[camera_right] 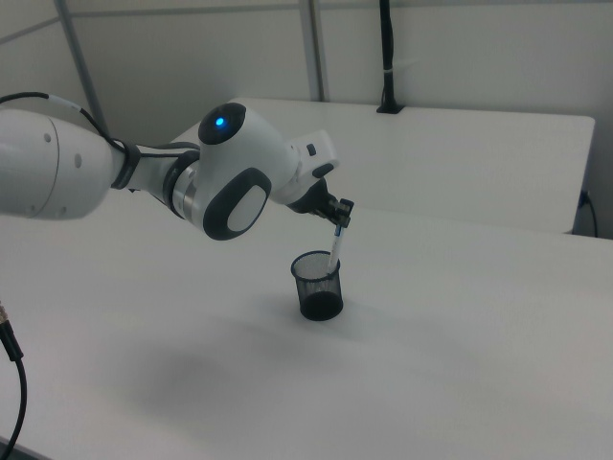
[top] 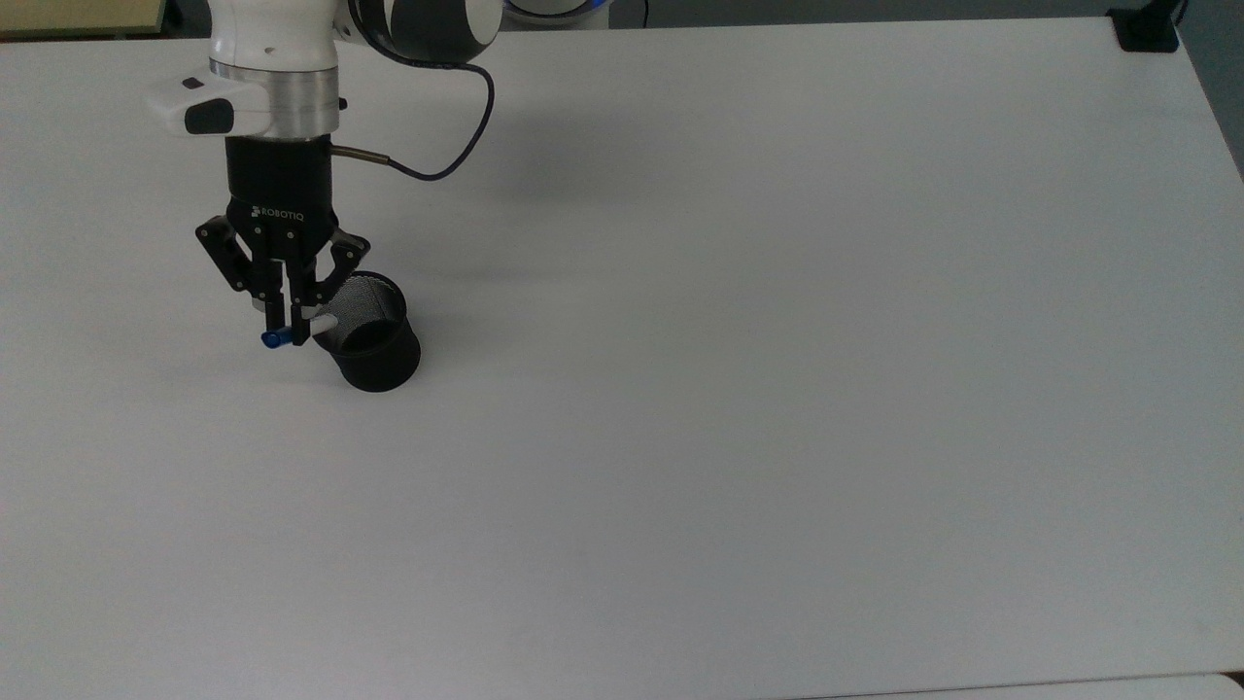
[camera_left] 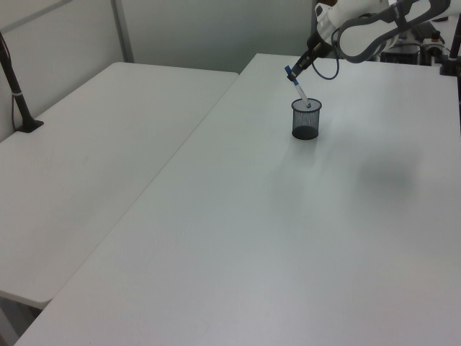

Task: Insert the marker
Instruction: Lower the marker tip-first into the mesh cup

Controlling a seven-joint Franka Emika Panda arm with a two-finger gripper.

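End effector (top: 291, 331) is clamped on the marker (top: 292, 333), tilted, lower end poking just inside the mesh cup (top: 374, 335) on the bench (top: 777, 389).

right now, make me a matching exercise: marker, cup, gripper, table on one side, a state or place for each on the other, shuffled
Things:
1. marker
2. cup
3. gripper
4. table

States or places:
A. white and flat, with the cup standing on it
B. black mesh, upright
C. tilted, lower end inside the cup's rim
D. shut on the marker near its blue upper end

Pairs: 1-C, 2-B, 3-D, 4-A
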